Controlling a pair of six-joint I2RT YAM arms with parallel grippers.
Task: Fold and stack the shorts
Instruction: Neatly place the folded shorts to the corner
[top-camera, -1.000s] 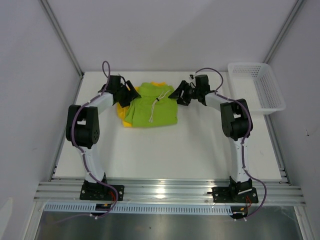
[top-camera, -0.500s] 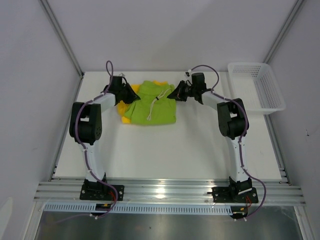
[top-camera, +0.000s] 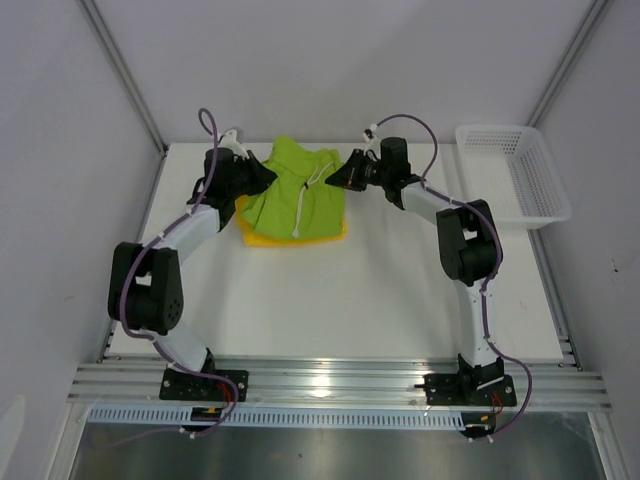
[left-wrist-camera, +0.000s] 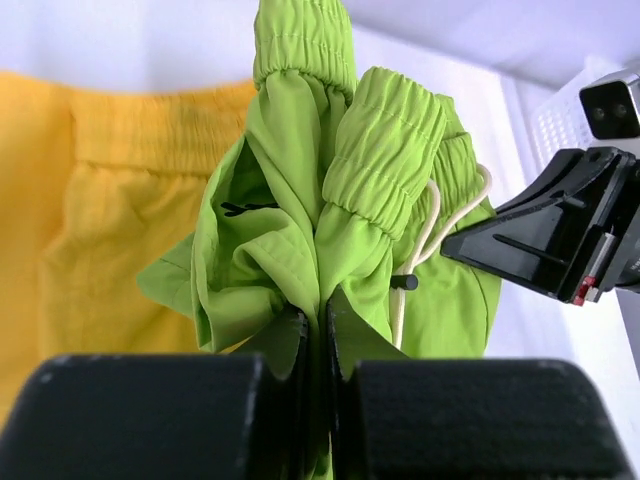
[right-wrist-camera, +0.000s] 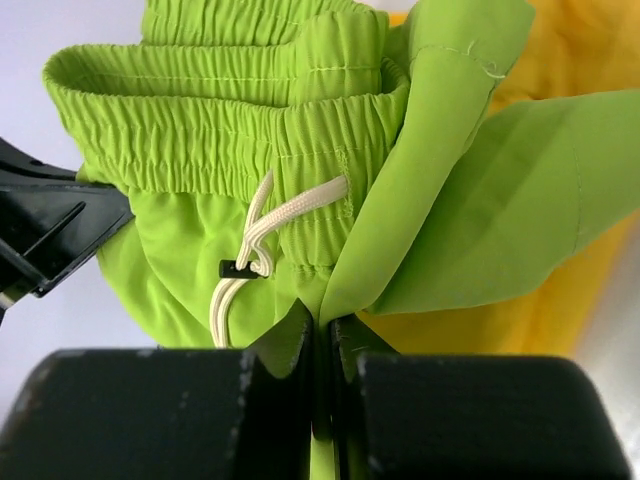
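Note:
The lime green shorts (top-camera: 298, 190) hang bunched between my two grippers at the back of the table, lifted off the yellow shorts (top-camera: 292, 238) lying flat beneath. My left gripper (top-camera: 266, 177) is shut on the green pair's left waistband end (left-wrist-camera: 340, 190), fabric pinched between its fingers (left-wrist-camera: 320, 320). My right gripper (top-camera: 333, 181) is shut on the right side of the same pair (right-wrist-camera: 300, 120), near the white drawstring (right-wrist-camera: 270, 220). In the wrist views the yellow shorts (left-wrist-camera: 110, 220) (right-wrist-camera: 560, 60) spread out behind the green cloth.
A white mesh basket (top-camera: 515, 170) stands at the back right corner of the white table (top-camera: 340, 300). Grey walls close in the back and both sides.
Both grippers closed on the green shorts and raised them toward the back. The green cloth has come off the yellow pair, which now shows along its front edge. The left arm rose.

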